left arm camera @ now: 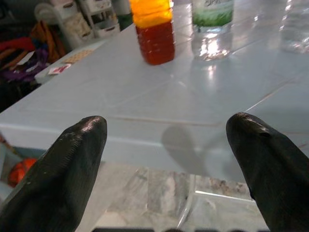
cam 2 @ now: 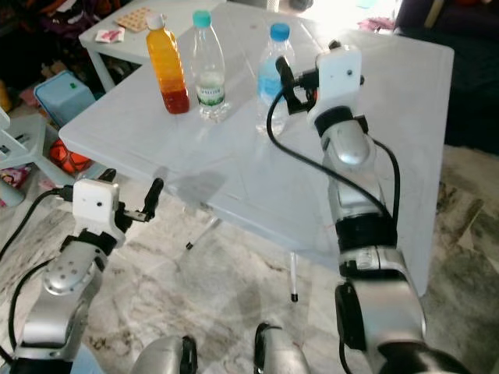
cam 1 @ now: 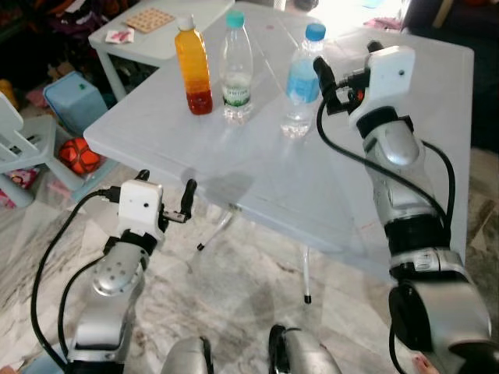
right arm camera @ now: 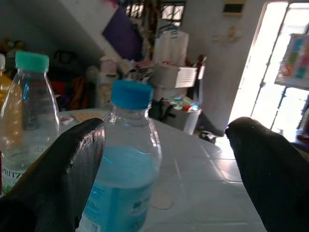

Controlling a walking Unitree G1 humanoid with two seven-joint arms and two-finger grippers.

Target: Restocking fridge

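Up on the smooth pale table [cam 1: 265, 187], three clear plastic bottles stand in a row. Right gripper [cam 1: 321, 74], fingers spread, hovers just beside the blue-capped bottle [cam 1: 300, 82]; beyond stand a green-capped bottle [cam 1: 236, 68] and an orange-filled one [cam 1: 193, 68]. Left gripper [cam 1: 185, 199], fingers apart, hovers just short of the table's near edge.

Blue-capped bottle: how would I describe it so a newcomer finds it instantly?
On the white folding table stand three bottles in a row. The blue-capped bottle is the one nearest the raised right hand, with a light blue label, unlike the green-capped bottle and orange drink.
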